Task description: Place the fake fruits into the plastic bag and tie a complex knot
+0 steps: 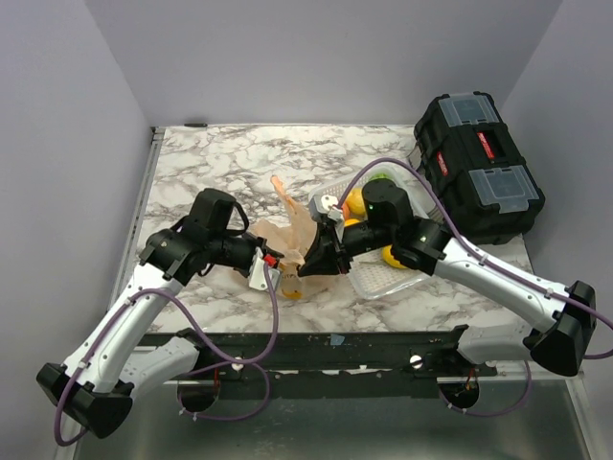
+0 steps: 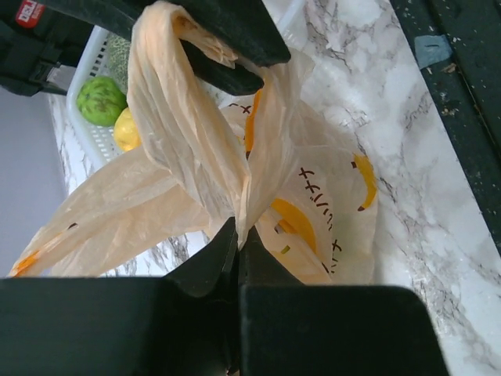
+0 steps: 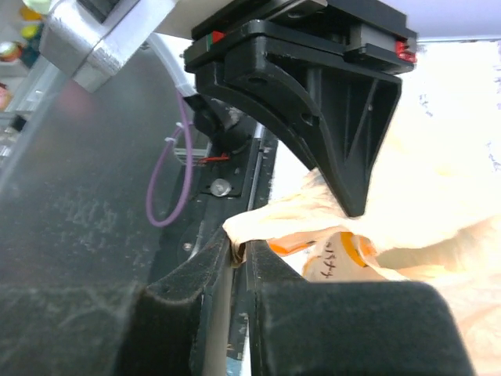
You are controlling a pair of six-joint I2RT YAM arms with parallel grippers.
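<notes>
The pale-orange plastic bag [image 1: 295, 237] is held up crumpled over the marble table between both grippers, its printed body [image 2: 329, 211] upright. My left gripper [image 2: 237, 235] is shut on a strip of the bag that rises from its jaws. My right gripper [image 3: 241, 249] pinches another bunched strip [image 3: 290, 223] of the same bag, jaws almost touching. One loose handle [image 1: 280, 189] sticks up behind. A knot cannot be made out in the bunched plastic. Fake fruits sit in the white basket [image 1: 375, 278]: a green one [image 2: 100, 100] and a yellow one [image 2: 127, 129]. Whether any fruit is inside the bag is hidden.
A black toolbox [image 1: 479, 165] stands at the back right, beyond the basket. The table's front edge and black rail [image 2: 454, 94] run close to the bag. The left gripper's black body [image 3: 337, 117] hangs just in front of the right wrist camera.
</notes>
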